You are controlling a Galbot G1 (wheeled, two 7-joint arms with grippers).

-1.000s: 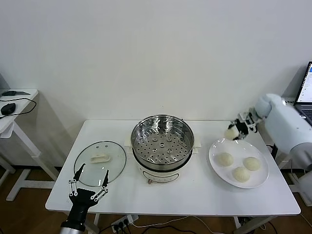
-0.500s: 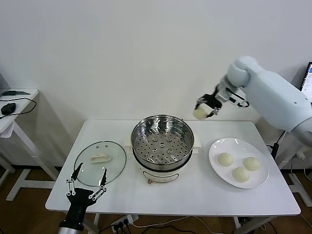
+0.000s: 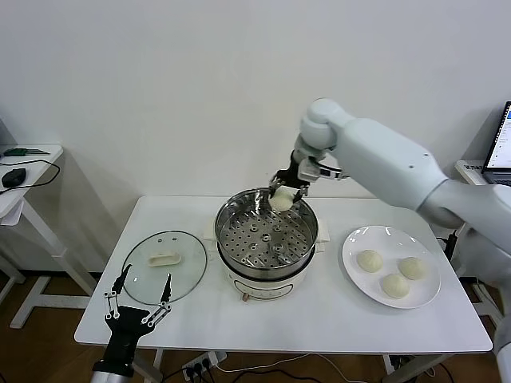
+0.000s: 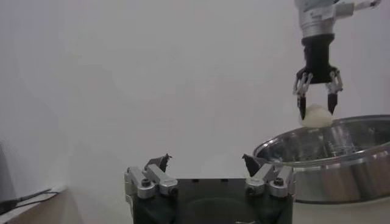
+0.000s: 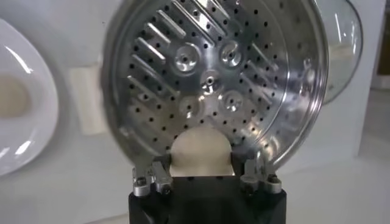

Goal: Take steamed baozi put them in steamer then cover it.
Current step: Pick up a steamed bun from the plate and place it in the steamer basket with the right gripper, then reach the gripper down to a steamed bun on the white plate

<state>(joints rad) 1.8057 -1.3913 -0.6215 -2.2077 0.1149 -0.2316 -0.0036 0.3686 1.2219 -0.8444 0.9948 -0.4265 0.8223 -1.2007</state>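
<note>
Since the earlier frames, the right gripper (image 3: 284, 190) is being carried leftward from the plate (image 3: 355, 263) to a position above the far rim of the steamer (image 3: 227, 237), with one baozi (image 3: 280, 201) being clenched between its fingertips; the bun is hanging just above the rim, as confirmed in the left wrist view (image 4: 316, 115). In the right wrist view the bun (image 5: 200, 150) is being held over the near edge of the perforated floor, not yet over its centre.

Progress is being judged as early: no bun is yet lying in the steamer basket, the first is being delivered, and three baozi (image 3: 368, 260) (image 3: 413, 267) (image 3: 395, 285) are being left on the plate at the right. The cover (image 3: 164, 267) is lying flat on the table (image 3: 319, 319) to the left of the steamer, right beside it, handle up; covering is not yet begun.

Regarding clearance, the basket interior is being left fully open, so ample room is being offered for a descent, provided the rim is being cleared first. The left gripper (image 3: 137, 295) is being parked with fingers spread wide at the near left table edge, just beside the cover and clear of the right arm's path. The plate is sitting close to the right table edge.
</note>
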